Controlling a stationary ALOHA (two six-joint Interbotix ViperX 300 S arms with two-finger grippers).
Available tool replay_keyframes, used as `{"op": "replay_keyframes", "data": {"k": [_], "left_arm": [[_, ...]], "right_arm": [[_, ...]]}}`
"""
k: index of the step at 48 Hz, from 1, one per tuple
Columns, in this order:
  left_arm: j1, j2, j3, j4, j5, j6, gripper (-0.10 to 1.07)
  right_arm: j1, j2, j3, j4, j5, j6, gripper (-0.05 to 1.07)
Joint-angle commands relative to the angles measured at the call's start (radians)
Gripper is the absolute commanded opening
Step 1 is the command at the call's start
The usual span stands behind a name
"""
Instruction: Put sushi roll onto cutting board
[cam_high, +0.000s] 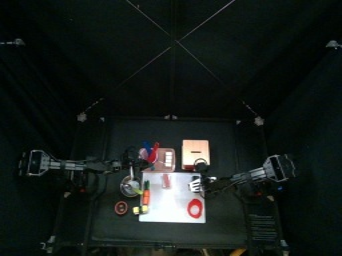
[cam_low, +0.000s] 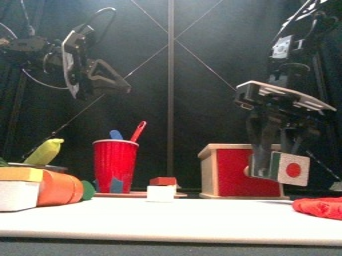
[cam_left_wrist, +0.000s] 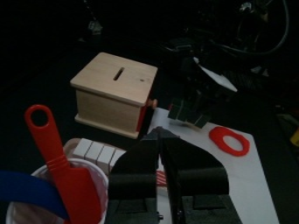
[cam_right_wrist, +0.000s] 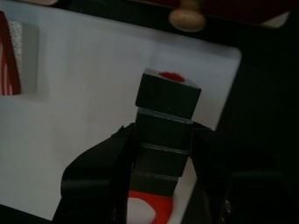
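The sushi roll (cam_right_wrist: 167, 112), a dark green block with a white end and a red dot, is clamped between the jaws of my right gripper (cam_right_wrist: 163, 144). In the front view the sushi roll (cam_low: 289, 167) hangs in that gripper (cam_low: 278, 150) a little above the white cutting board (cam_low: 160, 222), at its right side. From above, the right gripper (cam_high: 198, 183) is over the board's (cam_high: 167, 212) far right corner. My left gripper (cam_left_wrist: 170, 175) rests raised at the left, above and to the left of the red cup, holding nothing, with a narrow gap between its jaws.
A red ring (cam_high: 197, 208) lies on the board's right part, in front of the held roll. A small red and white piece (cam_low: 163, 188) sits mid-board. A wooden box (cam_left_wrist: 111, 92) stands behind. The red cup (cam_low: 115, 165) with a red spatula (cam_left_wrist: 52, 149) stands at left, beside toy food (cam_low: 40, 185).
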Motion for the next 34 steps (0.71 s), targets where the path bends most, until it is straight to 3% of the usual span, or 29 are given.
{"op": "replay_keyframes", "data": {"k": [1, 23, 34], "left_arm": [[-0.002, -0.018, -0.006, 0.002, -0.009, 0.002, 0.39], [-0.008, -0.034, 0.017, 0.003, -0.008, 0.003, 0.39], [-0.009, -0.034, 0.023, 0.005, -0.008, 0.003, 0.39]], "right_arm": [[-0.014, 0.020, -0.141, -0.005, -0.003, -0.002, 0.66], [-0.040, 0.181, -0.314, 0.002, 0.009, -0.009, 0.66], [-0.044, 0.221, -0.347, 0.003, 0.025, -0.002, 0.66]]}}
